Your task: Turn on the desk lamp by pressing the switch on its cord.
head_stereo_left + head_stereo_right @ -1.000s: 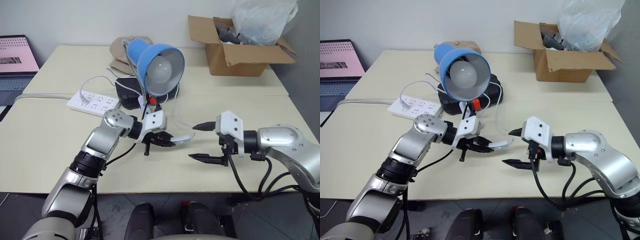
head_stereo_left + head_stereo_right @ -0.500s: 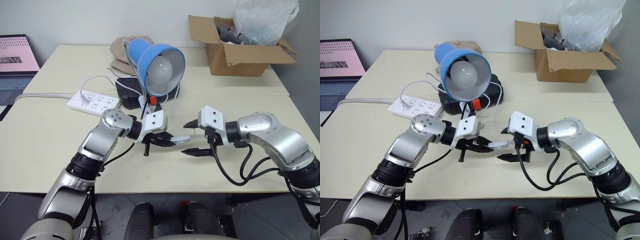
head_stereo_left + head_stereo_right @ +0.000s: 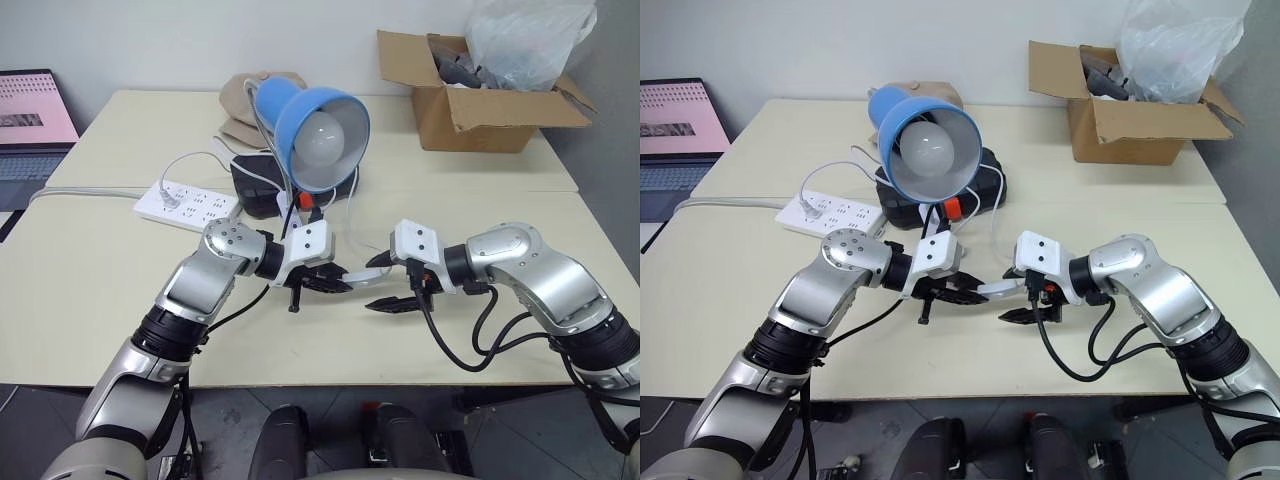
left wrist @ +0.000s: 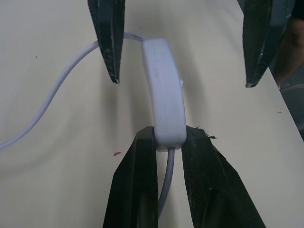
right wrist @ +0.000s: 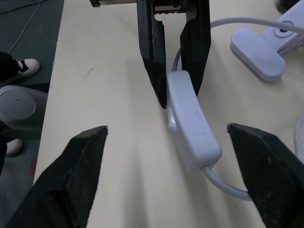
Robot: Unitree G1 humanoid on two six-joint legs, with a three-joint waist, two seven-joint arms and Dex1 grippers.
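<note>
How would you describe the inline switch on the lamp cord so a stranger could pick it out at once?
Start at the blue cone-shaped desk lamp on the cream table, then look towards the table's near edge, between the two grippers. The slim white oblong switch is pinched at one end by the left gripper. Unlike the flat multi-socket power strip, it sits inline on the thin white cord.

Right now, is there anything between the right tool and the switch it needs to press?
Nothing visible. The switch lies in the open gap of the right tool, held at its far end by the left tool.
</note>
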